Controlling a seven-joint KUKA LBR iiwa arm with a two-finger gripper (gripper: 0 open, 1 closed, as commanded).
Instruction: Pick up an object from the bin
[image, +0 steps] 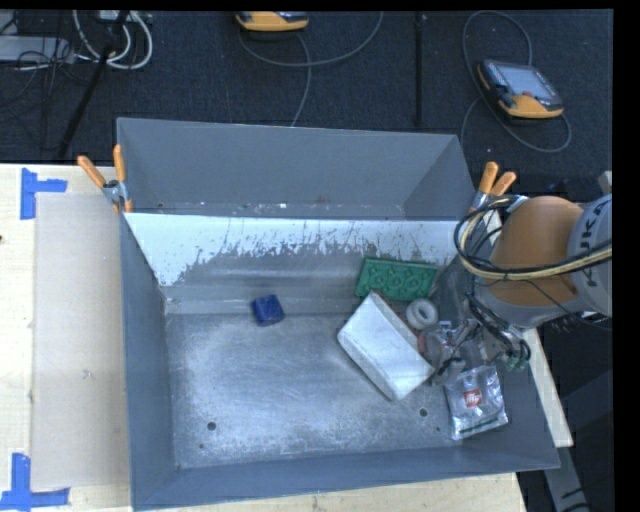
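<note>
A grey metal bin (300, 180) seen from above, with sloping walls and a scuffed, pale-dusted floor. A robot arm (604, 243) comes in over the right rim, its wrist wrapped in a rounded orange cover (530, 250) with looped black and yellow cables (468, 238) beside it. The dark gripper (447, 350) hangs low in the right part of the bin, close to the floor. It sits in the gap between two things: a white block (380, 345), lying flat and turned at an angle, whose right end is just beside the gripper, and a silver packet (478, 402) with a red label, lying flat near the front right corner, just below and to the right of the gripper. Whether the gripper touches either one cannot be told, and nothing can be seen held in it. The jaws are lost among dark parts and wires, so whether they stand wide or narrow cannot be told. A small grey roll (423, 313) lies just above the gripper, near the white block's upper right edge. Behind it a flat green studded brick (398, 278) leans at the foot of the back wall, its lower edge touching or partly hidden by the white block. Well apart from all these, a small blue block (266, 310) sits alone left of centre, near the back wall.
</note>
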